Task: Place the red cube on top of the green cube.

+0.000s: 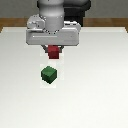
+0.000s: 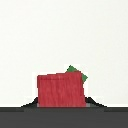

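Note:
The red cube (image 1: pixel 53 52) hangs between my gripper's (image 1: pixel 53 50) fingers, lifted off the white table. My gripper is shut on it. The green cube (image 1: pixel 49 74) sits on the table, nearer the camera than the red cube in the exterior view and slightly toward the exterior view's left. In the wrist view the red cube (image 2: pixel 60 90) fills the space between the fingers, and a corner of the green cube (image 2: pixel 76 72) shows beyond its edge. The fingertips are mostly hidden behind the red cube.
The white table (image 1: pixel 95 85) spreads around both cubes. A brown floor strip (image 1: pixel 110 22) runs along its far edge. The arm's grey wrist body (image 1: pixel 52 30) hangs over the back of the table.

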### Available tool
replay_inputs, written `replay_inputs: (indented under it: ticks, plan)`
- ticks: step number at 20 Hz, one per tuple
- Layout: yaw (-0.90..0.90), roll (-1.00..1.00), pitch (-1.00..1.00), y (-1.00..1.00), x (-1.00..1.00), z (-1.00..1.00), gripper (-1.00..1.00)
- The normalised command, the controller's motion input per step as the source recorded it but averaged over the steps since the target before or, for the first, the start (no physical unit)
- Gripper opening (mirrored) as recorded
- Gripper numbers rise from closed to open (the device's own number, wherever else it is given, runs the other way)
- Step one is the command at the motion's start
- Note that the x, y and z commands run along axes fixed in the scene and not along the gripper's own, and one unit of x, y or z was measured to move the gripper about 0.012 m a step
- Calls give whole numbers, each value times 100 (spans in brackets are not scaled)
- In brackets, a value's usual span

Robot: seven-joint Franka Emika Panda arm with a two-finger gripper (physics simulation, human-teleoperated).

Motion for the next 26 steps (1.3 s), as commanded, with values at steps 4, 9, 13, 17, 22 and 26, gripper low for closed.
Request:
replay_inputs:
  ticks: [4,9,13,17,22,26]
  plan:
    - [0,0,0,-25,25,0,-100]
    - [0,0,0,20,0,0,-100]
    - [0,0,0,0,0,-25,-100]
    - [0,0,0,0,25,-50,-100]
    - [0,0,0,0,0,0,-100]
    - [0,0,0,0,0,-50,-100]
